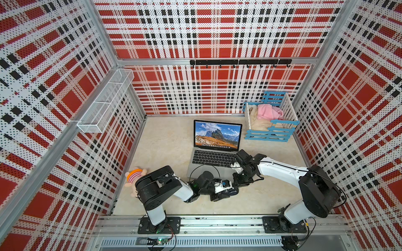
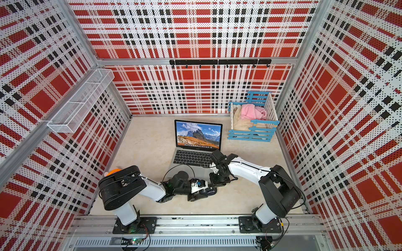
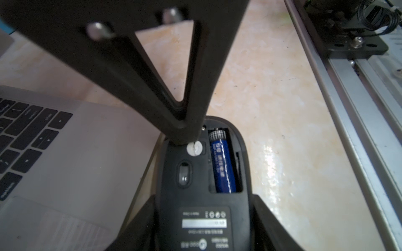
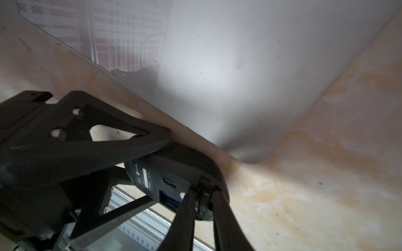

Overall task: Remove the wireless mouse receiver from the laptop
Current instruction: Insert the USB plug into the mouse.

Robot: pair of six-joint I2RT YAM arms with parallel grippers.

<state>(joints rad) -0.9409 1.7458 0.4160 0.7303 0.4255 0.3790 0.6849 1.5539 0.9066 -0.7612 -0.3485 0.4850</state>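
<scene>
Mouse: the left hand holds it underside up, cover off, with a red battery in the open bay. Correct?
No. The battery is blue, not red; the left wrist view shows it. The rest stands: the left hand holds the mouse underside up, cover off, battery in the open bay.

Upturned mouse (image 3: 191,195) showing battery (image 3: 221,165); plush doll (image 1: 134,177); blue crate (image 1: 267,135) (pink blanket (image 1: 269,112) inside).

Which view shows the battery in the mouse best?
The left wrist view: the blue battery lies exposed in the open compartment of the upturned mouse, close up. The right wrist view catches only a blue sliver. In both top views the mouse is a dark shape; the battery cannot be made out.
</scene>
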